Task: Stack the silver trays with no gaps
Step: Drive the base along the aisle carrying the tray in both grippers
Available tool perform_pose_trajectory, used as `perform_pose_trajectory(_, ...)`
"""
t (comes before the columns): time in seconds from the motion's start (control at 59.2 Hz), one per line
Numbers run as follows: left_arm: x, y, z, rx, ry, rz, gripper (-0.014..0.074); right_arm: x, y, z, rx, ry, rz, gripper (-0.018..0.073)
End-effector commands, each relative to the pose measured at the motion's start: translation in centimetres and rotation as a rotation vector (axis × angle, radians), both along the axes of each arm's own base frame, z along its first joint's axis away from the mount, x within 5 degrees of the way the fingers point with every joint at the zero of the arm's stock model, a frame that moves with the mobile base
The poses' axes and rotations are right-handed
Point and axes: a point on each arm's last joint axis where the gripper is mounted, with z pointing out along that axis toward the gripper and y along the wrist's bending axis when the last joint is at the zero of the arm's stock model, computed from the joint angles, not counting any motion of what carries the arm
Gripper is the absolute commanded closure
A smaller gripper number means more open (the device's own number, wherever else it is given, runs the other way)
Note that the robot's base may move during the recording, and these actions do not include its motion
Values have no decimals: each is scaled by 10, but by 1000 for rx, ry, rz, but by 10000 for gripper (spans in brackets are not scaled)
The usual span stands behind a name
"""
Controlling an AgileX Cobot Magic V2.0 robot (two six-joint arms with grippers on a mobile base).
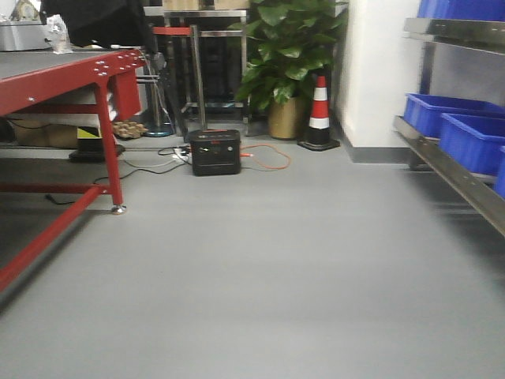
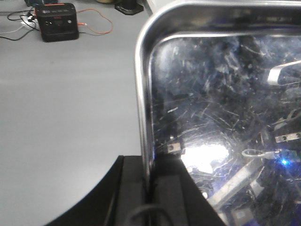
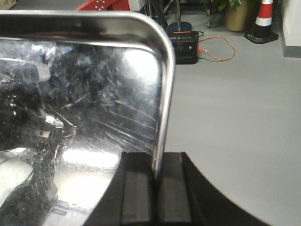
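Front view: a black power box (image 1: pixel 215 151) sits on the grey floor (image 1: pixel 300 284) with an orange cable (image 1: pixel 271 160) looping off its right side. Left of the box stands a red table (image 1: pixel 55 79). Behind the box and to its right are a leafy plant (image 1: pixel 288 43) in a brass pot (image 1: pixel 286 118) and a striped cone (image 1: pixel 319 110). Far to the box's right, blue bins (image 1: pixel 454 126) rest on a steel shelf (image 1: pixel 450 170). Neither pincer nor any tray shows here

Left wrist view: the left gripper (image 2: pixel 150 181) is closed narrow on the thin rim of a silver tray (image 2: pixel 143 94), one black finger (image 2: pixel 131 193) outside the wall and the other inside. The tray is held above the floor, its scratched, shiny inside facing the camera. The power box (image 2: pixel 57 21) lies well beyond the tray's rounded corner, up and to the left

Right wrist view: the right gripper (image 3: pixel 155 162) pinches the rim of the silver tray (image 3: pixel 167 70) in the same manner, fingers (image 3: pixel 136 188) tight on either side. The power box (image 3: pixel 184 46) stands past the tray's corner, with the cone (image 3: pixel 263 21) to the box's right and the red table (image 3: pixel 101 4) to its left
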Motion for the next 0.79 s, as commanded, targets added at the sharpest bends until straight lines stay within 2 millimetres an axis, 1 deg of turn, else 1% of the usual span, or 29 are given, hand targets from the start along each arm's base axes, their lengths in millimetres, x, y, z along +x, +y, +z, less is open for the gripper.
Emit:
perform_pose_trajectory(0.0,-5,-1,12,-23,-60,-26,616,-3,0,9,-8,-61,4,640)
perform_pose_trajectory(0.777,-5,-2,12,-24,-61,-27,616,-3,0,9,-8,-61,4,640)
